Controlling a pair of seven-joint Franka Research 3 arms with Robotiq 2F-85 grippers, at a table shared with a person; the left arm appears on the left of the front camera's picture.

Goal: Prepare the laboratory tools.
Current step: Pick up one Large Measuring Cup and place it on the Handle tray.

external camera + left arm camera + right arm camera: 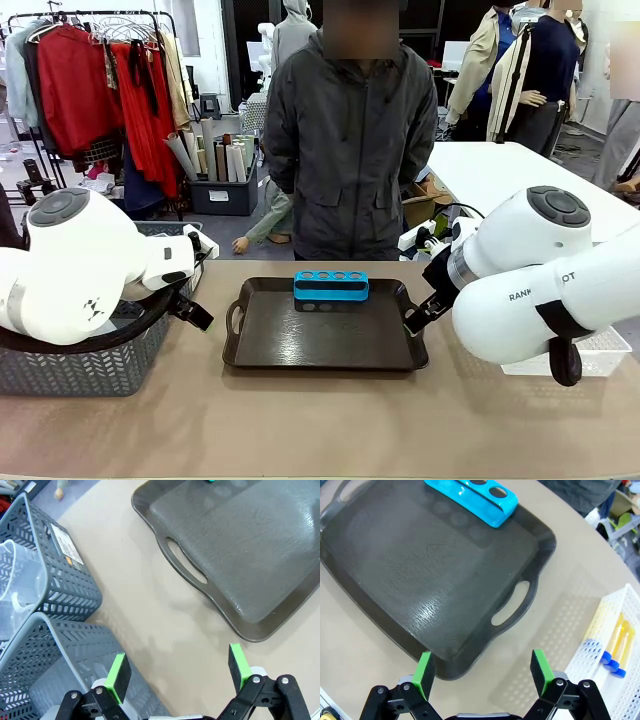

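Observation:
The blue tube rack (331,286) (475,495) stands empty at the far side of the black handled tray (300,345). A clear beaker (20,587) rests inside a grey mesh basket (70,587). Yellow-filled tubes with blue caps (614,652) lie in a white perforated basket (600,625). My left gripper (178,672) (198,314) hovers open over the table between the grey baskets and the tray's left handle. My right gripper (482,672) (418,318) hangs open above the tray's right handle corner. Both hold nothing. The conical flask is out of view.
A second grey mesh basket (55,680) (80,365) sits just under my left wrist. The white basket (590,352) is at the table's right edge, partly behind my right arm. A person (350,140) stands at the far side, hands out of sight.

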